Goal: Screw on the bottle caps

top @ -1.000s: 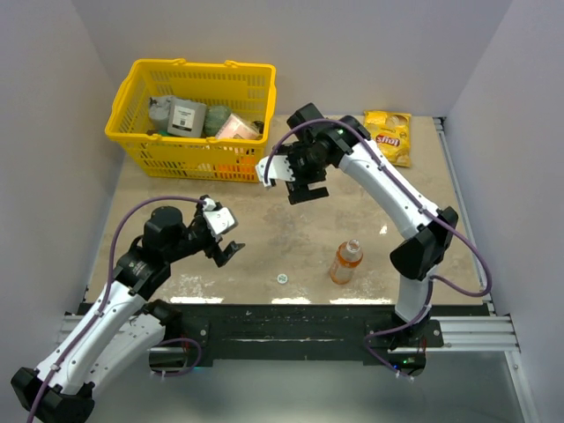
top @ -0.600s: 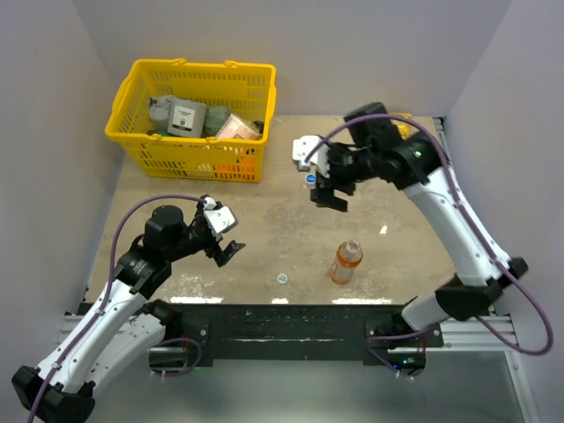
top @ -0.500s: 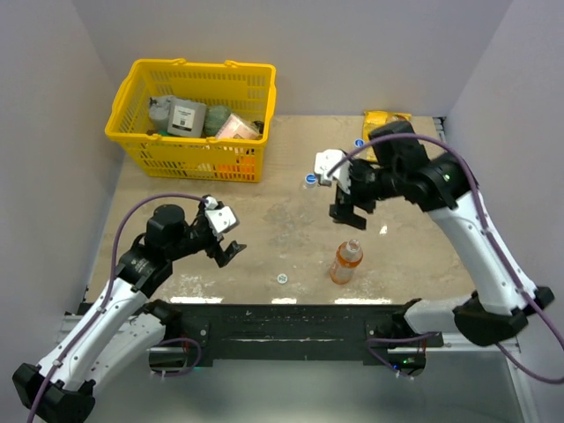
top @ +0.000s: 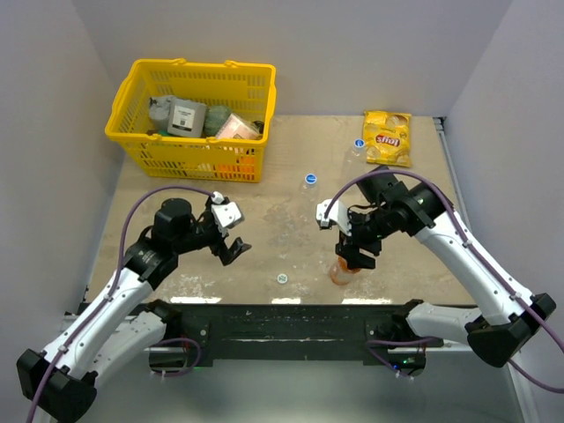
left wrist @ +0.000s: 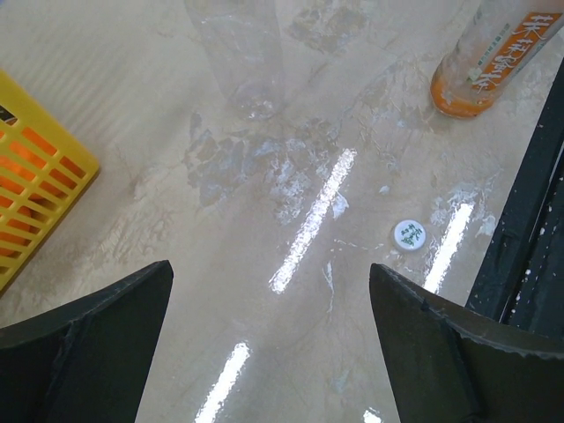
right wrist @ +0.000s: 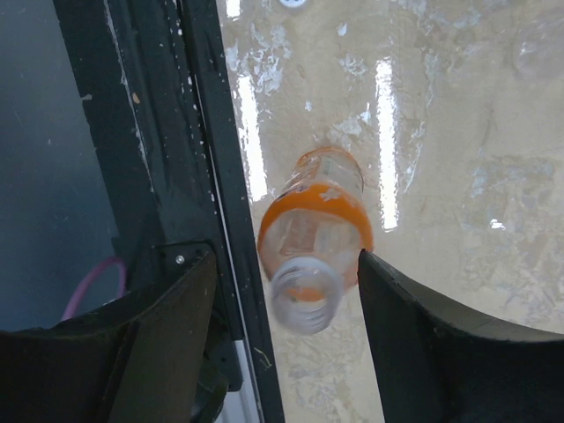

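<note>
The right gripper [top: 356,253] points steeply down, fingers apart, directly above the uncapped orange bottle [right wrist: 313,233]. The left gripper [top: 232,248], also spread, hovers well left of it.

I see the yellow plastic basket [top: 176,159] at eleven o'clock, yellow snack packet [top: 388,137] at one, whitish round cap [top: 281,278] at nine of the orange plastic bottle [top: 338,273].

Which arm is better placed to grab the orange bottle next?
Right. The right gripper is open and hangs directly over the orange bottle, whose uncapped neck sits between its jaws in the wrist view. The left gripper, also open, is off to the side, nearer the whitish cap.
</note>
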`<state>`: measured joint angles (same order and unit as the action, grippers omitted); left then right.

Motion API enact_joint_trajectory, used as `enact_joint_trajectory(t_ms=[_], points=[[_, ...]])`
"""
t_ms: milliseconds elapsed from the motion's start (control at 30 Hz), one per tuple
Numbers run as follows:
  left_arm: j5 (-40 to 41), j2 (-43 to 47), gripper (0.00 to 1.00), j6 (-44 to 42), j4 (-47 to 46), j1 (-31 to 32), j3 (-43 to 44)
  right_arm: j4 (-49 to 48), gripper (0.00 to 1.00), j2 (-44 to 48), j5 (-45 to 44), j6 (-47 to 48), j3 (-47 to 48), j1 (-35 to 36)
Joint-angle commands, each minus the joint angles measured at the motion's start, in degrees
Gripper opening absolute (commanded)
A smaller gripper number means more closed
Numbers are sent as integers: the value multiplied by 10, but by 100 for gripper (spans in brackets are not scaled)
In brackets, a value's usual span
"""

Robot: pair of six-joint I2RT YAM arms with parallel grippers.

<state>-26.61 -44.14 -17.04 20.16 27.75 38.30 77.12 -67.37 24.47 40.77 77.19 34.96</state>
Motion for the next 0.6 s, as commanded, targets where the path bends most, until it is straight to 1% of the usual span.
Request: enact_joint_trajectory(t_ms=[0, 200, 300, 333, 367, 433, 567], points=[[-9, 14, 98, 9, -9, -4, 31, 8, 68, 6, -16, 14, -5, 0], [-4, 26, 98, 10, -2, -8, 28, 2, 67, 0, -36, 27, -15, 0], [-3, 26, 98, 8, 0, -9, 27, -4, 73, 7, -57, 35, -25, 0], [-3, 25, 98, 7, -2, -10, 27, 0, 77, 7, -60, 37, -27, 1], [-3, 25, 98, 6, -3, -10, 26, 7, 78, 6, -64, 44, -31, 0], [-4, 22, 98, 5, -10, -10, 25, 32, 79, -1, -63, 57, -35, 0], [-11, 15, 98, 8, -22, -10, 20, 38, 80, -7, -68, 58, -82, 1]])
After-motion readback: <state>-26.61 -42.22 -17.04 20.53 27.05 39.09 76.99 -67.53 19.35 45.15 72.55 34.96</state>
